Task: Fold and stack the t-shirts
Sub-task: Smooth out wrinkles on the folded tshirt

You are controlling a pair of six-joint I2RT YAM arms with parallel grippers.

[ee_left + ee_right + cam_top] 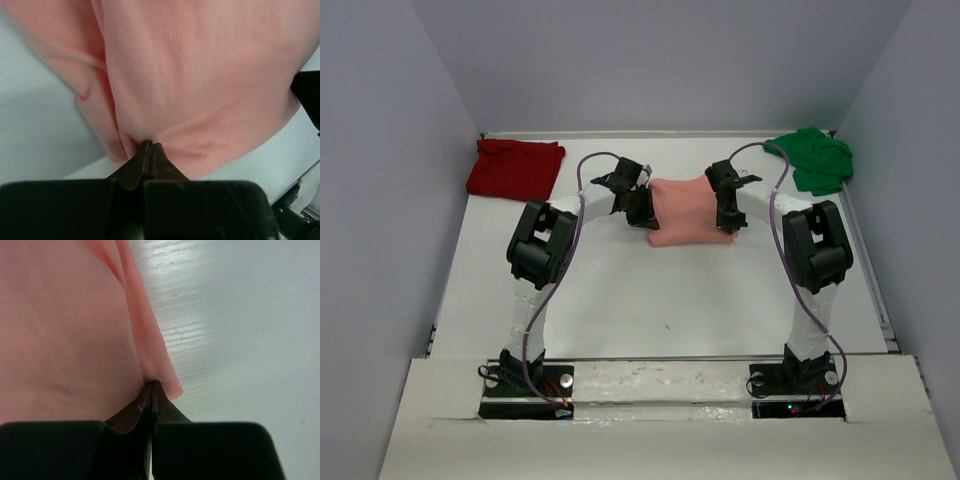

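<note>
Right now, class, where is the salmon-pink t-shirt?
Top view: the salmon-pink t-shirt is central, toward the far edge of the table, held between the left tool and right tool.

Left claw (pixel 151 145) and right claw (pixel 152 383) both clamped tight, side by side, apart.

Three plain tees, no prints anywhere

Salmon-pink t-shirt (pixel 688 208) in the middle, dark red t-shirt (pixel 515 168) far left, bright green t-shirt (pixel 813 158) far right, all on a white table (pixel 650 300); arms are black and white.
</note>
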